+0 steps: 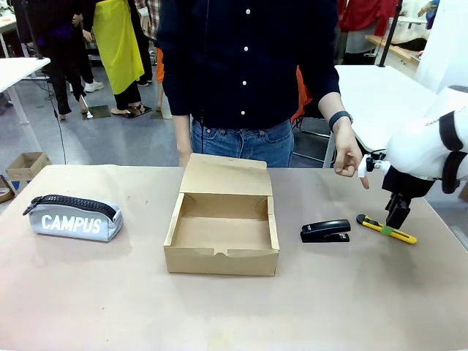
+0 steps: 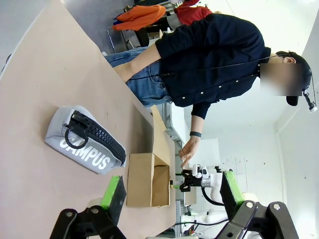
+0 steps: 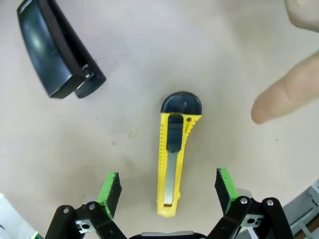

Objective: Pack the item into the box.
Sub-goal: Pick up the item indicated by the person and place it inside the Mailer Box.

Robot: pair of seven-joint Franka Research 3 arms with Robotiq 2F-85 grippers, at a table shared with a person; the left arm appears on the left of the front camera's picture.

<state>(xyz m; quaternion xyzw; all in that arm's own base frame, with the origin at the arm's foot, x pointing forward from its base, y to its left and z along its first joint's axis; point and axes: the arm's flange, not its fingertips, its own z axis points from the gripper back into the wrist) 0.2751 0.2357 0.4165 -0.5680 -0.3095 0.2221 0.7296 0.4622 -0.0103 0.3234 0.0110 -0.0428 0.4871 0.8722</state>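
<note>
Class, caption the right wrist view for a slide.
Open right gripper above the yellow utility knife, a person's finger pointing nearby, black stapler aside.

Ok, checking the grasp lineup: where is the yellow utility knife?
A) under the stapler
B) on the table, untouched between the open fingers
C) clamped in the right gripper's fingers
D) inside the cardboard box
B: the utility knife lies flat on the table, the spread fingers either side, clear of it.
</note>
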